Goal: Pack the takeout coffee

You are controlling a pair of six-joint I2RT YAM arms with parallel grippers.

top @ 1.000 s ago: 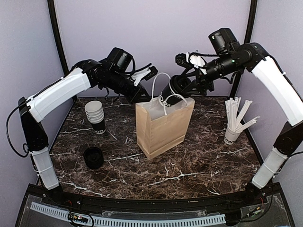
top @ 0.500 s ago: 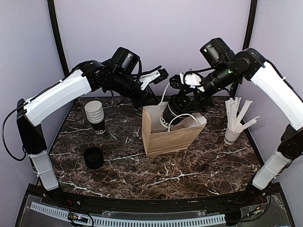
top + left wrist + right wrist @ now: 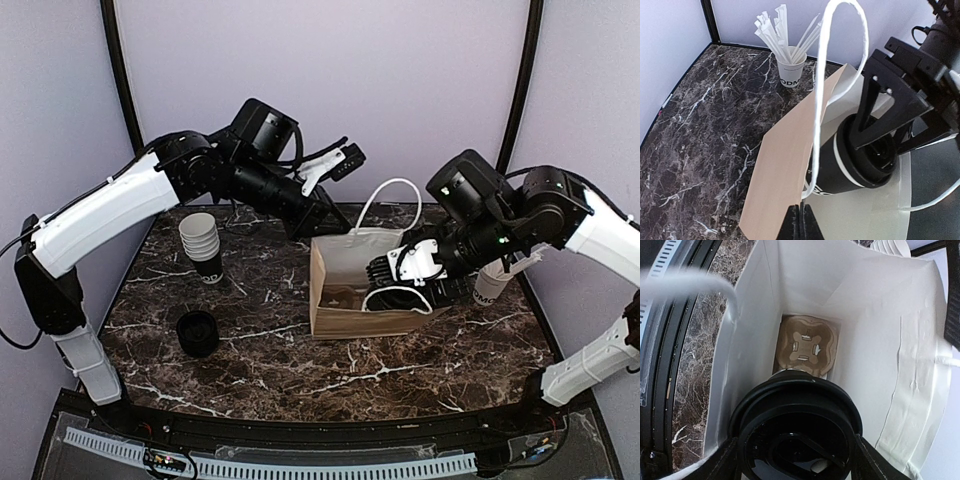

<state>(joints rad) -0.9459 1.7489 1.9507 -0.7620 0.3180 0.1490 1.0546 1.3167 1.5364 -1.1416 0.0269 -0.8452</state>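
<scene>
Takeout coffee (image 3: 837,172), a small black paper cup with a thin white line under its round black lid, sits inside the mouth of the brown paper bag (image 3: 775,185) at mid-table. It is clamped between the right gripper's (image 3: 797,460) fingers. Its white lettering is mostly hidden. The left gripper (image 3: 800,222) is pinched tight on the bag's rim. A moulded brown carrier (image 3: 807,342) lies at the bag's bottom. At the far right, a white cup (image 3: 791,70) printed "ODM" holds white stirrers (image 3: 775,30).

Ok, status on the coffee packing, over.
Left gripper shut on bag rim. Right gripper clamped on coffee, partly inside bag mouth, not yet down. Carrier on bag bottom; nothing blocking.
</scene>
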